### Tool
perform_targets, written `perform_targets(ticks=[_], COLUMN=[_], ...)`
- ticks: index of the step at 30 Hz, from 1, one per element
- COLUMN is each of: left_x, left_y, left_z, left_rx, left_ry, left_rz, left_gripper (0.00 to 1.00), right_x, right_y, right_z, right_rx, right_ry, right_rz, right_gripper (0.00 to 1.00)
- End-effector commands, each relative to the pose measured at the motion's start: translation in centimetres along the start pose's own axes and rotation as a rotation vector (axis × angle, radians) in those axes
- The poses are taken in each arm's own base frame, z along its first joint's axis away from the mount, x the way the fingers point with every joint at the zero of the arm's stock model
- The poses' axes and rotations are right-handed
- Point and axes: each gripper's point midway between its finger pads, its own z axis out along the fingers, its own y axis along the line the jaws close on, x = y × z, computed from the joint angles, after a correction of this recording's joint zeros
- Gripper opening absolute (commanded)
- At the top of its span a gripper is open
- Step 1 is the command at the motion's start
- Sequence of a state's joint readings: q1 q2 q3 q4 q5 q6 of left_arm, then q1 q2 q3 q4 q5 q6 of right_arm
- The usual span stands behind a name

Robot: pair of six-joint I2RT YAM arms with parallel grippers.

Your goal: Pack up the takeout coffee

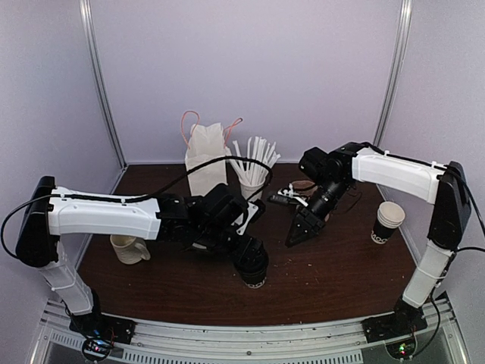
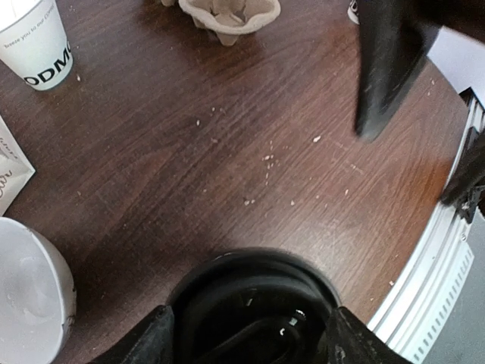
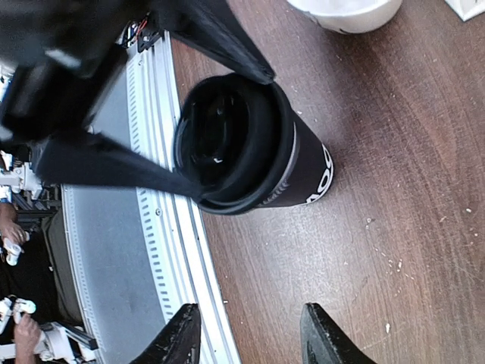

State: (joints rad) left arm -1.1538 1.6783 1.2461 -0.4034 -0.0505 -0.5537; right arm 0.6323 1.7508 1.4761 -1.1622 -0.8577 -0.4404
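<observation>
left gripper point(image 2: 246, 334) fingers straddling the black lid point(image 3: 220, 140) of the takeout coffee point(image 3: 303, 167), cannot tell whether they pinch it or stand just clear, takeout coffee upright on the brown table point(image 2: 227, 152) near its front edge, right gripper point(image 3: 250, 334) spread and empty nearby

Three paper cups: one small black paper cup with a round black plastic lid point(image 1: 255, 273) between the fingers of the left gripper point(image 2: 250, 334), one white paper cup of white stirrer sticks point(image 1: 254, 186) beyond that gripper, and one white paper cup with a dark lower band point(image 1: 388, 221) right of the right gripper point(image 1: 298, 236). One cream ceramic mug point(image 1: 129, 249). One white paper bag with pink handles point(image 1: 206, 159). One brown moulded-pulp cup carrier point(image 2: 227, 14). Two grippers. The sticks are too bunched to count.
</observation>
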Motion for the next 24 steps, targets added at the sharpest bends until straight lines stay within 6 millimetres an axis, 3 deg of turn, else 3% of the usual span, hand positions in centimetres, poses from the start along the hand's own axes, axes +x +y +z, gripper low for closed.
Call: perform_targets(ticks=[1, 6, 13, 19, 24], left_x=[1.2, 2.1, 1.4, -2.1, -4.1], left_y=[0.2, 0.6, 0.3, -1.4, -1.4], left_z=[0.2, 0.8, 0.7, -2.7, -5.9], left_rx=[-0.006, -0.014, -0.008, 0.079, 0.071], left_ry=[0.041, 0.068, 0.045, -0.111, -0.189], left_rz=[0.055, 0.047, 0.032, 0.030, 0.025], left_gripper=[0.69, 0.64, 0.63, 0.75, 0.76], right_x=[0.7, 0.2, -0.1, -0.2, -0.1], right_y=[0.5, 0.6, 0.3, 0.7, 2.1], right_z=[-1.2, -1.5, -1.4, -1.5, -1.3], right_rx=[0.055, 0.063, 0.085, 0.098, 0.110], right_ry=[0.001, -0.009, -0.003, -0.016, 0.002], right_rz=[-0.060, -0.066, -0.077, -0.112, -0.184], right_gripper=[0.48, 0.48, 0.48, 0.49, 0.49])
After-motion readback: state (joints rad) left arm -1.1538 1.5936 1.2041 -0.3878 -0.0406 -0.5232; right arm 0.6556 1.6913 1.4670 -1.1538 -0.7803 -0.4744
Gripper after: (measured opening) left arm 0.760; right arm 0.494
